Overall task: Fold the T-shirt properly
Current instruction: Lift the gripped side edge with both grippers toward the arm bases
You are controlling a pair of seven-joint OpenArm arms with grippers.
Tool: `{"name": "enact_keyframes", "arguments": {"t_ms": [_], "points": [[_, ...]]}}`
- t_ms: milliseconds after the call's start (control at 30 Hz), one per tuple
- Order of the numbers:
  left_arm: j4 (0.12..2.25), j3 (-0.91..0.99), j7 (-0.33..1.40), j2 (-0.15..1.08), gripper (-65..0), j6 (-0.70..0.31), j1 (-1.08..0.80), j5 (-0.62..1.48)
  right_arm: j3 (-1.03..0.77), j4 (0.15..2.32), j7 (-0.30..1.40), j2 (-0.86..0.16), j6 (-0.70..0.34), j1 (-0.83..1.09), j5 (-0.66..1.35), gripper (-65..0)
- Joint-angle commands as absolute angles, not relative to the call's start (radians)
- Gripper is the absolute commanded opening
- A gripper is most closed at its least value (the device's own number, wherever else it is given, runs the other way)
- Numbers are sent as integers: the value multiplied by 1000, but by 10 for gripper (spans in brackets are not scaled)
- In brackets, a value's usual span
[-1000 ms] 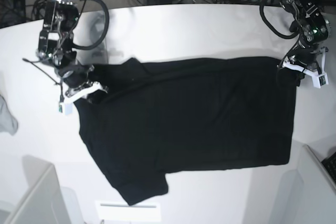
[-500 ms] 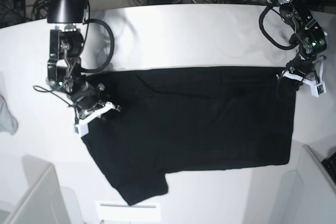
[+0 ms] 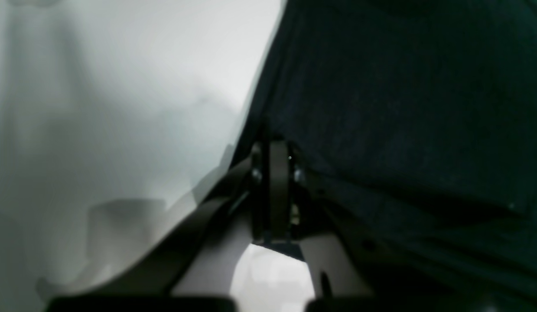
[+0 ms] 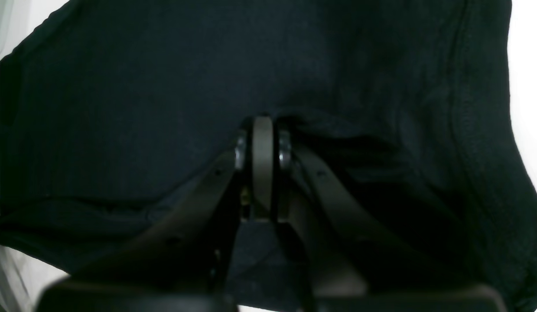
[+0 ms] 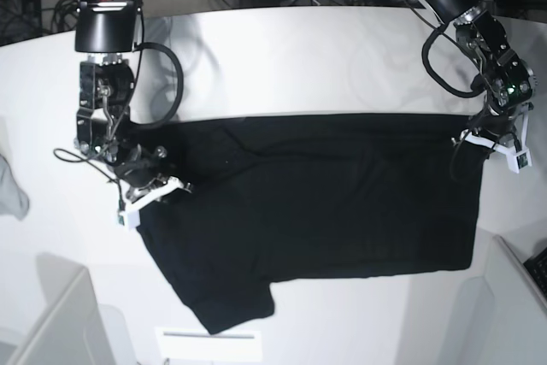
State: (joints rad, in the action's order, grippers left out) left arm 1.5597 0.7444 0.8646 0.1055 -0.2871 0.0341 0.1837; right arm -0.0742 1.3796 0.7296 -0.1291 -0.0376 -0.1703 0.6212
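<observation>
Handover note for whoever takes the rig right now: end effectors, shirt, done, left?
Left end effector: shut on the T-shirt at its far corner, on the base view's right.
Right end effector: shut on the T-shirt's edge on the base view's left.
T-shirt: being folded lengthwise on the white table, plain black side up, one sleeve pointing to the near edge.
Done: both grips made.
Left: the rest of the folding, no finished fold visible.

Left gripper (image 5: 494, 144) clamped; right gripper (image 5: 147, 197) likewise, apparently; both arms low.
</observation>
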Motion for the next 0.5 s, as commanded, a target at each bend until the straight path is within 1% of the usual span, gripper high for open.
{"name": "enact_keyframes", "arguments": {"t_ms": [0, 467], "points": [[1577, 745, 843, 122, -650, -289, 50, 188, -76, 1391, 708, -139, -44, -194, 631, -650], [1577, 745, 843, 125, -650, -289, 62, 188, -82, 1392, 713, -139, -42, -193, 633, -650]]}}
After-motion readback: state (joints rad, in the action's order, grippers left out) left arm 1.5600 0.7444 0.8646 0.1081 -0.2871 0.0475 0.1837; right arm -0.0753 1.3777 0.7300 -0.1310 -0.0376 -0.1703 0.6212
